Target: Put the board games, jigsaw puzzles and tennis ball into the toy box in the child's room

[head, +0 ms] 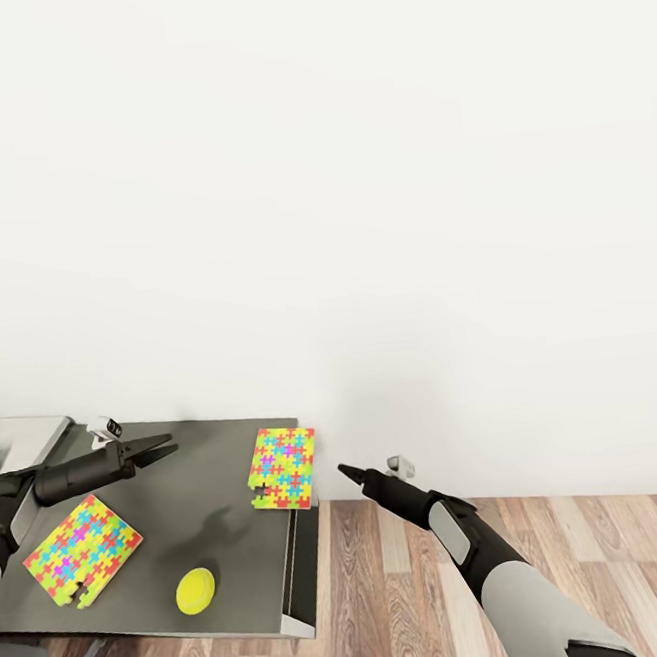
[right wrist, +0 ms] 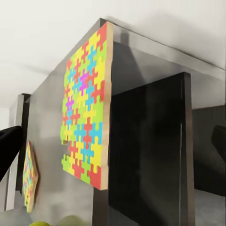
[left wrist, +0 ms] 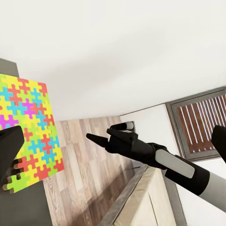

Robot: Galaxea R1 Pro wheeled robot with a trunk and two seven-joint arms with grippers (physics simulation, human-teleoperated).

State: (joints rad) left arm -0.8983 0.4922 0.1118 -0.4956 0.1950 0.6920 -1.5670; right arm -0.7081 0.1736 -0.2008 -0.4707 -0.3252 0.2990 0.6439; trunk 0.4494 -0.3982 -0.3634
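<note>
Two jigsaw puzzles lie on the table (head: 223,540): one (head: 81,549) near its front left, the other (head: 283,467) at its right edge, slightly overhanging. The tennis ball (head: 195,590) rests near the front edge. My left gripper (head: 169,446) hovers open above the tabletop between the puzzles, its fingers (left wrist: 9,150) wide apart and empty. Open too, my right gripper (head: 345,470) hangs over the floor just right of the edge puzzle (right wrist: 87,108). A light grey corner at far left may be the toy box (head: 22,436). The board games and bed are out of view.
A white wall stands right behind the table. Wood plank floor (head: 414,591) stretches to the right of the table's dark side panel (right wrist: 150,155). The left wrist view catches my right arm (left wrist: 155,157) and a slatted dark-framed window (left wrist: 202,122).
</note>
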